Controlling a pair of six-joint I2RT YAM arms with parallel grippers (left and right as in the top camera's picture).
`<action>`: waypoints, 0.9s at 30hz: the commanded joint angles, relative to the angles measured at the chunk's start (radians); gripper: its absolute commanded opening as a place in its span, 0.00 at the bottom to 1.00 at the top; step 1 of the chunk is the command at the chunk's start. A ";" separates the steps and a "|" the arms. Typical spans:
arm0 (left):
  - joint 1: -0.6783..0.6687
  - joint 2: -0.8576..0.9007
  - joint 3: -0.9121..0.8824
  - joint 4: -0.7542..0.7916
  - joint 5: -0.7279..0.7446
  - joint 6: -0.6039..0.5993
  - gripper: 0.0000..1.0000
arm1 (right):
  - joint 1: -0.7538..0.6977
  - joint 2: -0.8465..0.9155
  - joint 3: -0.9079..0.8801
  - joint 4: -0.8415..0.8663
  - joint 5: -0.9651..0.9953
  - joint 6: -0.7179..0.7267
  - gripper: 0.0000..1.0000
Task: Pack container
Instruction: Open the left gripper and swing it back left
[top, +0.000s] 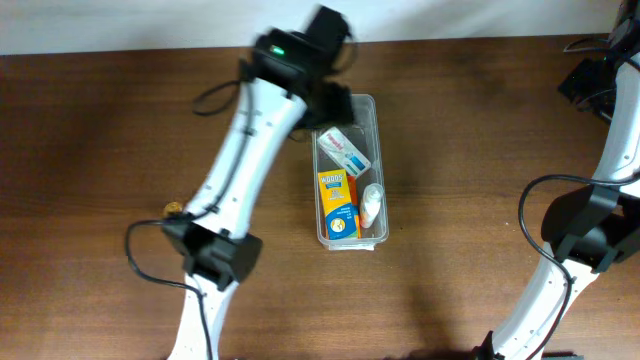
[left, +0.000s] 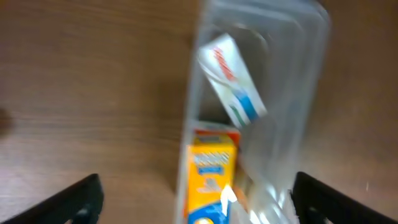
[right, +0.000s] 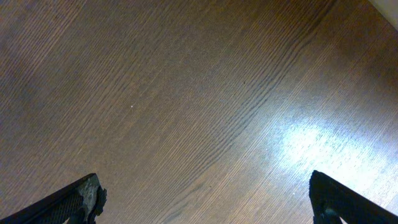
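as left fingers (left: 74, 202) gape, the container (left: 293, 106) lies between them.

Clear container (top: 381, 150); orange-yellow box (top: 338, 204), perhaps blue-marked.

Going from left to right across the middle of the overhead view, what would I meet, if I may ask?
left arm → inside the container: orange box → white tube → right arm
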 joint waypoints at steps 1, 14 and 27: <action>0.108 -0.002 0.016 -0.005 0.044 0.014 0.99 | 0.001 -0.004 0.000 0.000 0.019 0.004 0.98; 0.397 -0.002 -0.003 -0.005 0.014 0.297 0.99 | 0.001 -0.004 0.000 0.000 0.019 0.004 0.98; 0.744 -0.002 -0.091 -0.005 0.090 0.423 0.99 | 0.001 -0.004 0.000 0.000 0.019 0.003 0.98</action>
